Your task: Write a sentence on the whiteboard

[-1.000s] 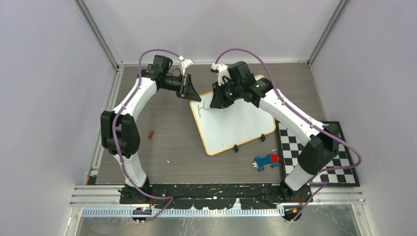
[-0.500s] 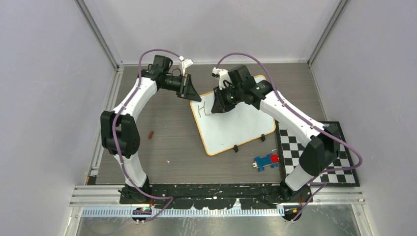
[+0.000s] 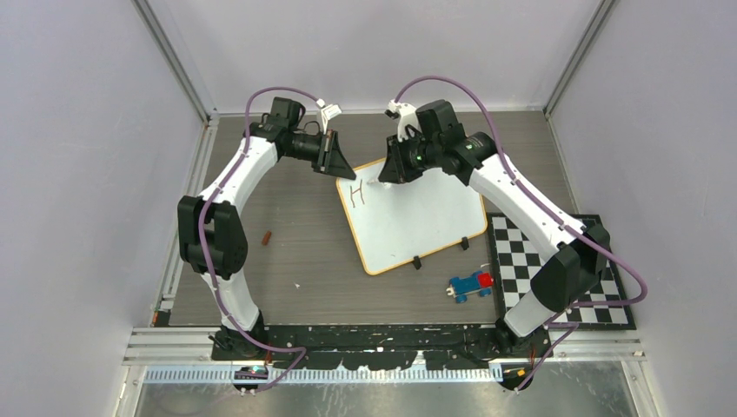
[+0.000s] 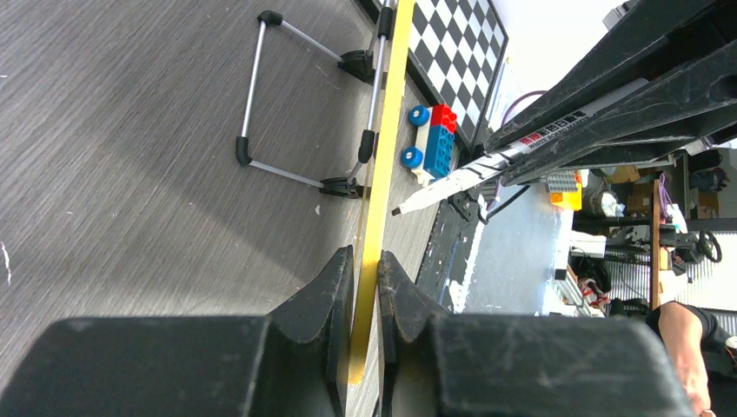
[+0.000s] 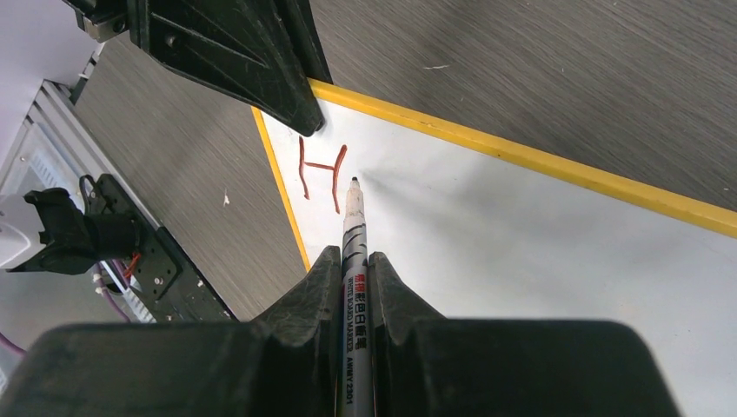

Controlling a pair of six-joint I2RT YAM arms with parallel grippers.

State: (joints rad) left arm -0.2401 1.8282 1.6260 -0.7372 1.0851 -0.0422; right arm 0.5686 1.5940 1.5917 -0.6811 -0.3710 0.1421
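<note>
Grip on the whiteboard (image 3: 417, 217) comes from the left fingers (image 4: 323, 291), which are pinched almost together on its yellow frame at the far-left corner. In the left wrist view the board is seen edge-on, and a wire stand (image 4: 251, 87) with black feet shows behind it over the desk (image 3: 295, 261). The right fingers (image 5: 308, 300) are closed tightly round a whiteboard marker (image 5: 355, 243), whose barrel runs out between them toward the board's far-left area. A red letter H (image 5: 318, 165) is written there, close to the frame. The marker's dark tip sits just right of the H's second stroke. From the left wrist it looks slightly off the surface, though contact cannot be settled. Near the board's near-right corner lies a blue-and-red brick toy car (image 3: 470, 284), just beside a black-and-white checkerboard mat (image 3: 513, 265). A small brown piece (image 3: 268, 236) lies on the desk — well apart, to the left.
</note>
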